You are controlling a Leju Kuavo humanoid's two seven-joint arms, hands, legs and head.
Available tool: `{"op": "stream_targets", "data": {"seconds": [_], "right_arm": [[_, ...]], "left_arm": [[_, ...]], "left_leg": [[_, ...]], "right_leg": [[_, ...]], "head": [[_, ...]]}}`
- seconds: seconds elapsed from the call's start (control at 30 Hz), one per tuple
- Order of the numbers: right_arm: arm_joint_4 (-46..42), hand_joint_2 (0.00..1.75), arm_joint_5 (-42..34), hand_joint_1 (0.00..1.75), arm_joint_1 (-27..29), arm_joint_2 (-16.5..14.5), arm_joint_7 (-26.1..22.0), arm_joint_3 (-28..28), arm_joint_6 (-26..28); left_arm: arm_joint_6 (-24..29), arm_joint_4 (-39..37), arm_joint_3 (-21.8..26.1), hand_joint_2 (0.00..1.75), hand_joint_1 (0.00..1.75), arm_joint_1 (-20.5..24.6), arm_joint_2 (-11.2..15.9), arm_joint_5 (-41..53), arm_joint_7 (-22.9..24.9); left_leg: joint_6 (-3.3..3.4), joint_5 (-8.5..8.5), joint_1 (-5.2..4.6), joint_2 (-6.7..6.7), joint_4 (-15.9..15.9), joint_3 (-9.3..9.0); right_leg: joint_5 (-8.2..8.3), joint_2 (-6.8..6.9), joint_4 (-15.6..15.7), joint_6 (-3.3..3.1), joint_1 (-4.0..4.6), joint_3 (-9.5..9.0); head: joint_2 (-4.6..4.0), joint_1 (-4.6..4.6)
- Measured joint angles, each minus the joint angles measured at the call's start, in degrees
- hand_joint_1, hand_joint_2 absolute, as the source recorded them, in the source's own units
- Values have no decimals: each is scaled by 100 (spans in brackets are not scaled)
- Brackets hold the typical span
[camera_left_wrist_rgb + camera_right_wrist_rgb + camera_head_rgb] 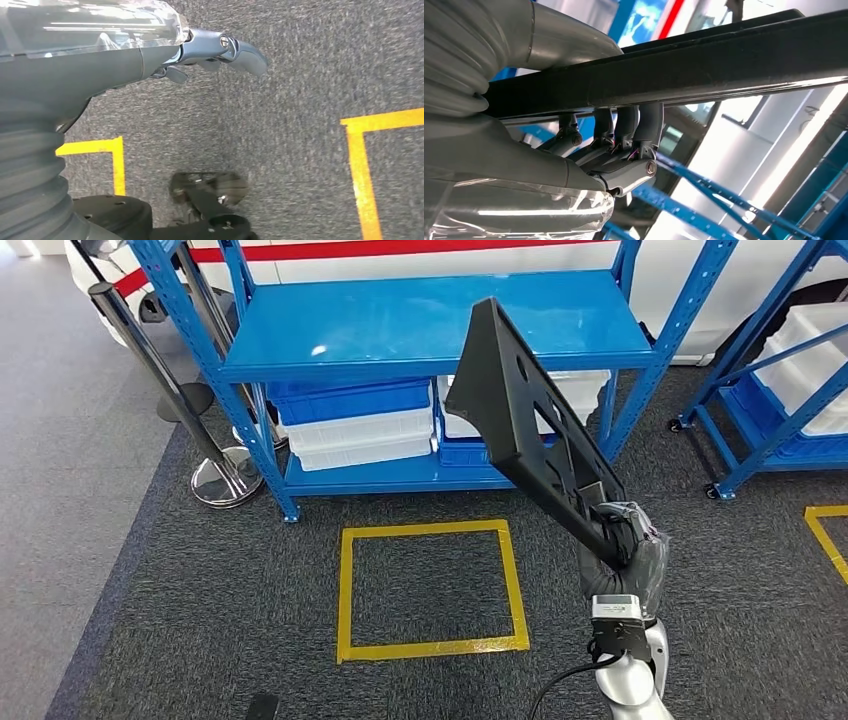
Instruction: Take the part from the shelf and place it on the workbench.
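Observation:
A long flat black part (520,415) with cut-out holes stands tilted in the air in front of the blue shelf (420,330), its top end leaning toward the shelf's upper board. My right hand (622,550) grips its lower end; in the right wrist view the fingers (624,125) wrap around the part's dark edge (704,70). My left hand (220,50) hangs over the grey carpet with nothing in it, its fingers loosely curled.
A yellow taped square (430,585) marks the carpet in front of the shelf. White and blue bins (350,425) sit on the lower shelf board. Chrome posts (215,465) stand at the left, a second blue rack (790,370) at the right.

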State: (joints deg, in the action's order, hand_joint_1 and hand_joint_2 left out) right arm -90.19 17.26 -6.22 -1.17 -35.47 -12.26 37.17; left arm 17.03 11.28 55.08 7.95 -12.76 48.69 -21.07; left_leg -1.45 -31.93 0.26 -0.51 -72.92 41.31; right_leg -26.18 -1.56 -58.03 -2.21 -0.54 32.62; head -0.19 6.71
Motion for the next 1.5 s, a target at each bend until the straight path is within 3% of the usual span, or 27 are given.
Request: {"op": "stream_targets", "data": {"seconds": [0.07,0.1,0.17,0.23,0.27,0.3,0.37,0.43,0.5,0.53,0.57,0.6,0.67,0.73,0.8,0.83,0.9,0.97,1.03,1.1,1.2,1.27,1.3,1.33,1.4,1.47,1.5], "right_arm": [[-20,175,130,175,85,-1,16,96,119],[-39,175,181,175,119,-1,34,144,166],[-91,175,244,175,151,-3,82,226,225],[-136,175,295,175,166,-7,121,292,257],[-155,175,324,175,184,-10,134,321,267],[-181,175,360,175,215,-13,145,355,272],[-242,175,441,175,271,-17,153,440,280],[-283,175,519,175,288,-31,162,517,285],[-292,175,601,175,306,-50,184,570,285],[-293,175,650,175,321,-55,198,602,285],[-298,175,703,175,333,-60,214,637,285],[-310,175,756,175,340,-68,225,675,285],[-357,175,870,175,343,-98,238,762,285],[-423,175,986,175,364,-141,248,853,286],[-486,175,1117,175,404,-174,268,950,287],[-517,175,1189,175,420,-186,279,997,287],[-581,175,1339,175,429,-228,316,1064,287],[-617,175,1466,175,435,-284,349,1094,286],[-624,175,1535,175,461,-325,363,1112,285],[-629,175,1581,175,483,-342,376,1132,285],[-672,175,1729,175,510,-381,411,1158,287],[-705,175,1806,175,550,-409,428,1165,288],[-721,175,1827,175,580,-417,434,1170,288],[-737,175,1838,175,613,-421,438,1181,288],[-769,175,1855,175,643,-422,440,1209,290],[-783,175,1863,175,645,-426,441,1223,290],[-782,175,1864,175,652,-428,442,1223,290]], "left_arm": [[-14,0,-4,175,0,1,-1,-9,18],[-16,0,-5,175,0,3,-4,-19,30],[-21,1,-5,175,0,6,-4,-46,55],[-25,2,-5,175,0,5,-8,-67,69],[-28,2,-5,175,0,7,-14,-69,72],[-31,2,-5,175,0,12,-30,-69,73],[-33,2,-4,175,0,25,-53,-69,80],[-29,2,-3,175,0,25,-61,-69,89],[-28,2,-3,175,0,16,-61,-69,91],[-28,2,-3,175,0,13,-62,-69,92],[-30,2,-3,175,0,14,-65,-69,93],[-33,2,-3,175,0,17,-68,-69,95],[-50,2,-3,175,0,26,-68,-68,103],[-70,2,-3,175,0,32,-62,-66,112],[-88,2,-5,175,0,31,-61,-60,121],[-97,2,-7,175,0,31,-61,-54,124],[-111,2,-10,175,0,23,-61,-38,127],[-116,2,-11,175,0,0,-61,-24,127],[-118,2,-11,175,0,-27,-61,-16,127],[-118,2,-13,175,0,-38,-61,-15,126],[-112,2,-15,175,0,-41,-50,-15,104],[-104,2,-21,175,0,-38,-43,-14,90],[-103,2,-25,175,0,-34,-43,-14,86],[-103,3,-32,175,0,-29,-45,-14,86],[-103,3,-49,175,0,-28,-51,-15,83],[-103,3,-61,175,0,-38,-55,-15,80],[-103,2,-62,175,0,-46,-55,-15,80]], "left_leg": [[45,96,-9,21,-24,-173],[98,244,-18,80,291,-416],[238,404,-33,346,1131,-964],[290,397,-52,520,1586,-1232],[280,406,-64,489,1638,-1260],[278,444,-57,427,1687,-1268],[300,543,-23,269,1811,-1287],[316,613,-3,99,1883,-1277],[316,623,-4,-79,1863,-1236],[307,618,0,-167,1841,-1217],[292,607,8,-250,1811,-1198],[266,588,18,-325,1776,-1185],[185,518,11,-451,1669,-1156],[108,455,-24,-547,1583,-1139],[48,430,-27,-634,1566,-1148],[13,392,-12,-589,1540,-1146],[-39,142,29,-320,1228,-1029],[-48,-272,46,-57,474,-708],[-34,-459,44,0,-140,-424],[10,-199,43,34,75,-506],[113,335,42,390,1202,-983],[143,373,27,521,1463,-1073],[154,392,15,468,1496,-1080],[175,426,22,398,1523,-1089],[242,505,37,244,1608,-1105],[285,536,22,73,1641,-1091],[291,536,7,-16,1635,-1077]], "right_leg": [[88,-106,-12,7,24,127],[126,-168,-15,14,40,175],[197,-278,-18,39,43,241],[264,-384,-15,100,2,285],[301,-449,-4,141,-14,303],[332,-503,7,179,-16,316],[246,-361,-105,231,8,407],[-100,-50,-643,280,4,670],[-421,88,-1376,353,-44,985],[-448,116,-1551,390,-73,1044],[-374,146,-1500,425,-100,988],[-220,199,-1219,452,-123,816],[30,477,-471,454,-130,392],[78,625,-146,348,-99,231],[83,494,-159,224,-80,269],[96,436,-152,185,-83,281],[128,305,-136,107,-94,300],[151,160,-135,58,-83,329],[168,-11,-139,41,-63,349],[181,-190,-146,51,-50,350],[216,-427,-154,107,-51,365],[263,-561,-145,188,-80,416],[293,-634,-130,237,-94,438],[306,-647,-124,275,-105,453],[155,-388,-325,312,-76,564],[-233,-13,-974,323,-57,855],[-405,67,-1340,336,-65,1008]], "head": [[0,0],[0,0],[0,-2],[0,-3],[-1,-3],[0,-3],[0,-4],[1,-5],[1,-5],[1,-5],[1,-5],[1,-5],[1,-5],[1,-4],[1,-2],[0,-2],[0,-2],[0,-1],[0,-2],[0,-2],[0,-2],[0,-2],[1,-2],[1,-2],[1,-4],[1,-6],[0,-5]]}}
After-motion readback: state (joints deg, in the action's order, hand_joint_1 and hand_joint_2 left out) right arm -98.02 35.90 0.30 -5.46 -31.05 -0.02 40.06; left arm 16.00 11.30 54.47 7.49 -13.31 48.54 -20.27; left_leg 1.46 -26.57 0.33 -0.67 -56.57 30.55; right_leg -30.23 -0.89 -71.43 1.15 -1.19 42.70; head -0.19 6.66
